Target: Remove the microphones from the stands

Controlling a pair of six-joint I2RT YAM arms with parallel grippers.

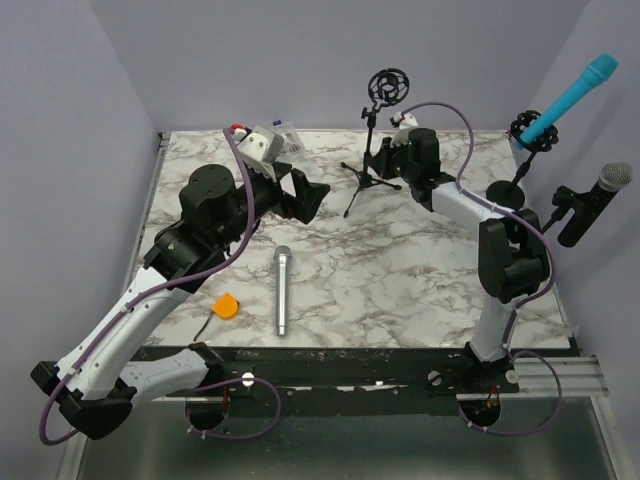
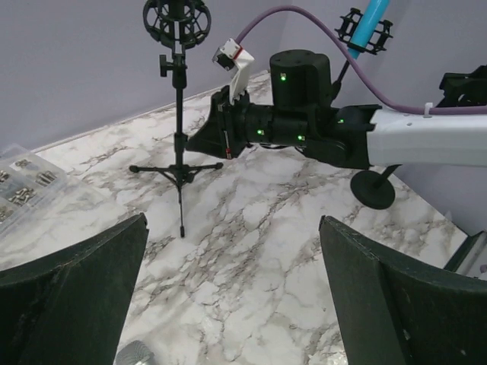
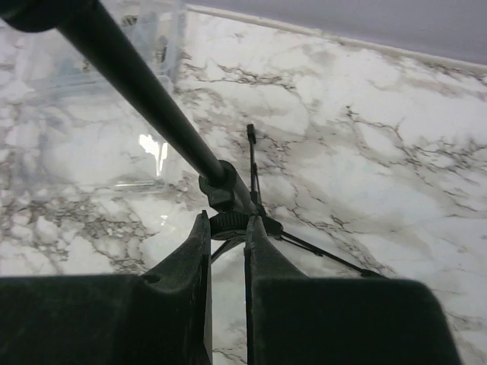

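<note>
Two claws stand in unlike states: the left gripper [image 1: 305, 198] is spread wide and holds nothing, hovering over the table [image 1: 420, 270] toward 10 o'clock, while the right gripper [image 3: 226, 228] is clamped tight on the pole of the stand [image 1: 372, 130] just above its tripod hub, at 12 o'clock. The shock mount [image 1: 386, 99] on top is empty, and the silver microphone [image 1: 282, 290] lies flat toward 7 o'clock of centre, apart from both claws, so the removal is judged done. The stand is best released by parting the right jaws squarely and withdrawing level, so that the light tripod is not tipped. The surface is glossy white marble veined in grey. An orange object [image 1: 227, 306] is seen at 9 o'clock of the microphone and a clear parts box [image 1: 285, 140] at 11 o'clock. Lilac walls [image 1: 330, 50] enclose the table.
</note>
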